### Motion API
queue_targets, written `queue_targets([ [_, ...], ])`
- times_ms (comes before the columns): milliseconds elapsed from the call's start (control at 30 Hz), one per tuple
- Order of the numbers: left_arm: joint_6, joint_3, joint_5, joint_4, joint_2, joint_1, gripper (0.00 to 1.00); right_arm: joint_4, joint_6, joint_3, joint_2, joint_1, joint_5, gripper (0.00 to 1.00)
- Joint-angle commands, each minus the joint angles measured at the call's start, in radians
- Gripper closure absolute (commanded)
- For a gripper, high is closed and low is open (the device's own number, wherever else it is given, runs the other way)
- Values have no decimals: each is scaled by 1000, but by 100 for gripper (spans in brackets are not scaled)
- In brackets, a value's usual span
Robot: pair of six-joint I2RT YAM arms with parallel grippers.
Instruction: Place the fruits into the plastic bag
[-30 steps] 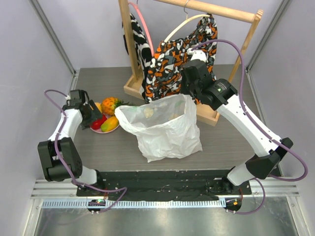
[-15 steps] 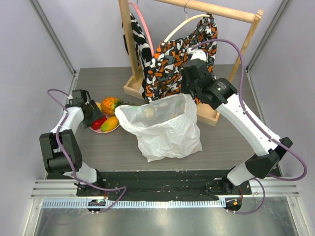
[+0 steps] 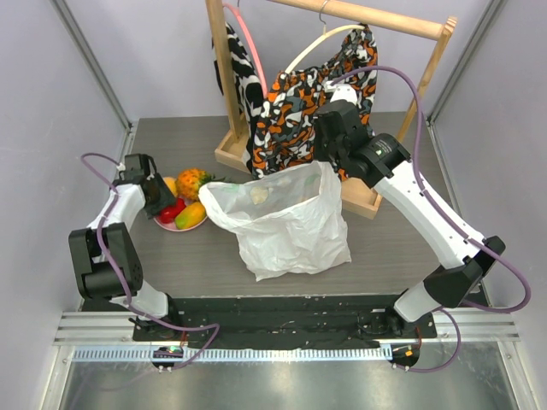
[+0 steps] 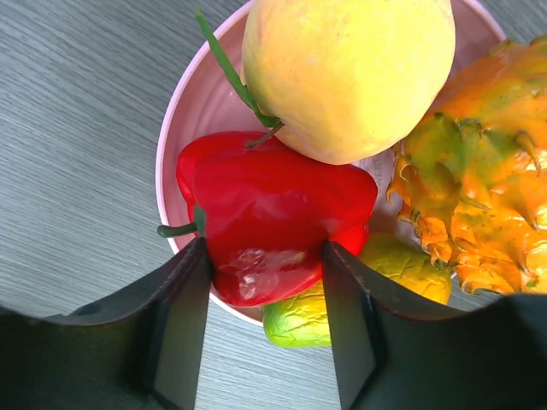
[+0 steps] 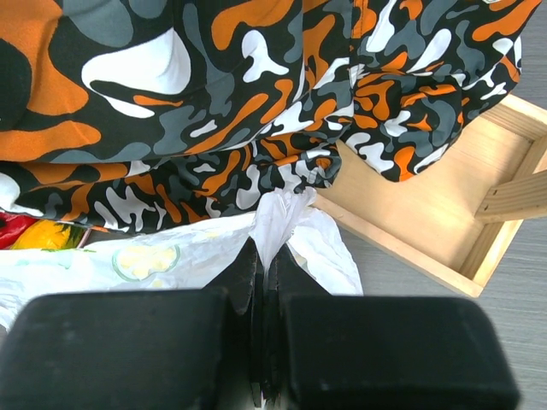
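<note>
Job: put fruits in bag.
Bag: big white bag [image 3: 291, 222], mid of top view. It stands on the table [image 3: 197, 265] w/ mouth open at the top.
Plate: pink plate [image 4: 184, 128], left-mid of top view, just left of the bag.
Fruits: 4 on the plate. Red fruit [image 4: 273, 205] is mid of L wrist view. Round yellow fruit [image 4: 346, 68] is at the top, touching it. Pineapple [image 4: 474, 171] is at the right edge. Mango [image 4: 308, 316] is at the bottom, partly under the red one.
On bag: a pale round print [image 5: 145, 260] shows on the bag wall, lower left of R wrist view.
L gripper [image 4: 265, 246]: fingers apart, one each side of the red fruit's near end. They look to touch it. Can't tell if squeezing yet.
R gripper [image 5: 263, 252]: fingers pressed together on the bag's top edge, holding it up.
Red fruit, my guess: small, light, shiny so slippy, lumpy. Best hold is across the fat middle. On the thin end it may pop out.
Bag, my guess: thin, soft, floppy. Mouth would sag if let go, so hold the rim, as R does.
Changed vs 1 s ago: L arm shifted a bit, gripper moved in closer over the red fruit. R arm, bag, other fruits look the same.
Behind: patterned cloth [image 5: 214, 102] on a wood rack [image 5: 427, 213], top of top view.
</note>
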Motion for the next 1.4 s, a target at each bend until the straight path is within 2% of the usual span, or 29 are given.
queue_targets([
  [0,17,18,-21,-1,-10,6,52,30,-12,48,8,-5,-8,99],
  [167,29,6,-36,-23,-59,6,69,30,-9,48,10,-6,-14,99],
  [433,33,-20,-57,-49,-141,6,79,30,-9,48,11,-5,-19,99],
  [800,45,-40,-47,-55,-155,6,77,30,-5,36,2,-8,-30,99],
  [933,43,-43,-45,-49,-165,7,81,30,0,30,-6,-6,-24,99],
  [1200,40,-83,-24,-24,-167,7,79,33,0,25,-10,-6,-21,99],
  [1367,36,-101,-25,-21,-173,7,82,35,0,19,-18,-6,-14,99],
])
